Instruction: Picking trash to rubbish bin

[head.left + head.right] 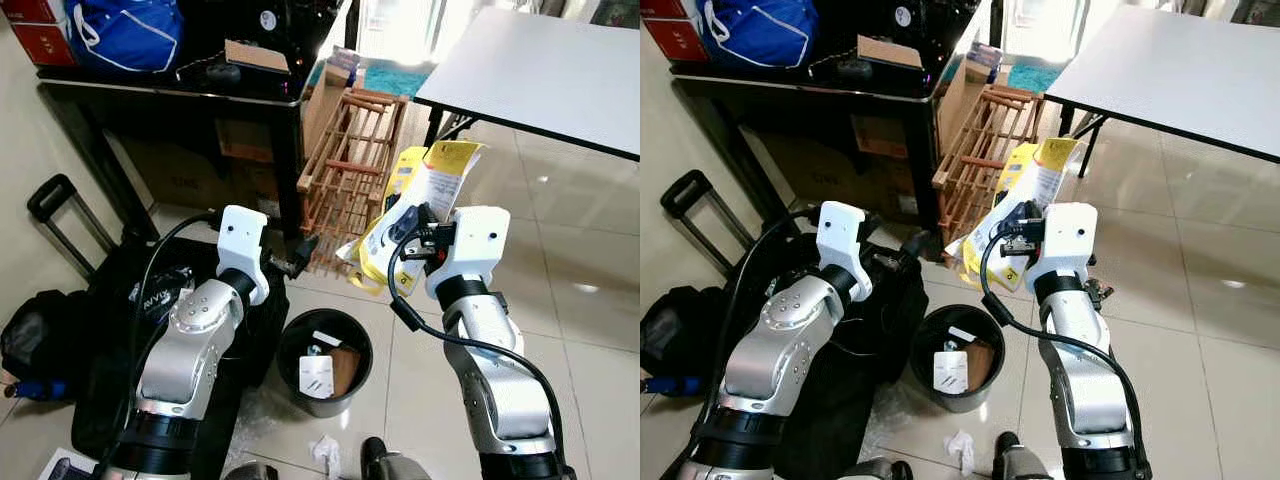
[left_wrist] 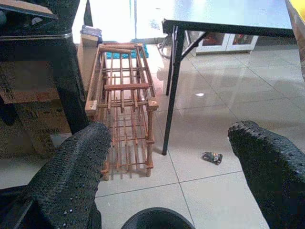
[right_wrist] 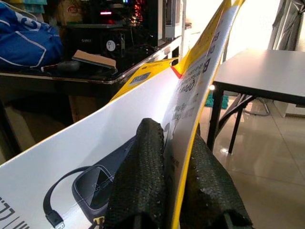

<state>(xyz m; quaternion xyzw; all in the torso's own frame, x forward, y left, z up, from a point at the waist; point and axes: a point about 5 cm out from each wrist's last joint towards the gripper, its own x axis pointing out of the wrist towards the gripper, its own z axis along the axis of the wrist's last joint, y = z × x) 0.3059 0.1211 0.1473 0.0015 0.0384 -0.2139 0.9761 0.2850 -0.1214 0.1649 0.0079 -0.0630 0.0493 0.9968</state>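
Tiled floor, cluttered room. Right claw clamps a yellow-and-white flat package, raised right of and beyond the black rubbish bin. Left claw spread wide, empty, above the bin's left side. Wooden rack stands farther back.

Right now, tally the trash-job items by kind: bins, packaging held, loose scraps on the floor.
Bins: 1, the black rubbish bin, with a white card and brown scrap inside.
Held packaging: 1, the yellow-and-white package clamped in the right gripper.
Loose floor scraps: 3, a crumpled white tissue beside the bin, clear plastic wrap left of it and a small dark wrapper near the table leg.
Total: 5.
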